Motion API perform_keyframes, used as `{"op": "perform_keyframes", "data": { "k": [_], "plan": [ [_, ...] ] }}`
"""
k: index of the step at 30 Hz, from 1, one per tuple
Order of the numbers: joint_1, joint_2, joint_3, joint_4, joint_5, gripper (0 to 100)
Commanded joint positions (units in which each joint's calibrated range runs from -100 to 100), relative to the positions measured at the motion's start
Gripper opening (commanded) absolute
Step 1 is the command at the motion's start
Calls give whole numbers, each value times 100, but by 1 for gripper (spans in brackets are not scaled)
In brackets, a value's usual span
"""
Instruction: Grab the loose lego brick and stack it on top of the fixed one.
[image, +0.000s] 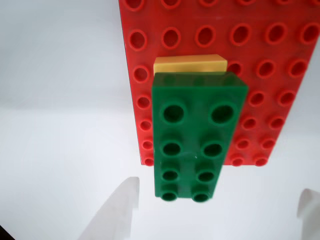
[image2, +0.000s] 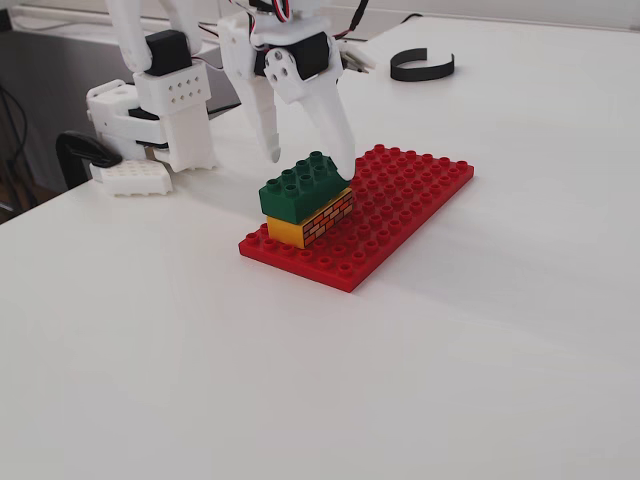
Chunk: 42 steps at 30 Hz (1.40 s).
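Green brick seated on yellow brick, mid-frame in fixed view, near left end of red plate. Gripper spread wide, nothing held. Stack looks done; only lift-away needed, probably.

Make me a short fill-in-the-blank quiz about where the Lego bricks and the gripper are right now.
The green brick sits on top of the ___ brick.
The yellow brick stands on a ___ baseplate.
The gripper is ___, holding nothing.
A black curved band lies on the ___ table.

Missing words: yellow; red; open; white
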Motion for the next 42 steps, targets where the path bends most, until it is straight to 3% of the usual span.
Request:
{"op": "perform_keyframes", "data": {
  "k": [1,5,10,19,35,42],
  "plan": [
    [-45,-205,-963,584,-21,33],
    [-326,-637,-1705,1070,-68,28],
    [-942,-1823,-1886,1096,-288,0],
    [-1387,-3957,-909,783,-251,1],
    [-1358,-9206,4322,-1185,-246,1],
    [-1358,-9130,5806,-1680,-267,1]
  ]
}}
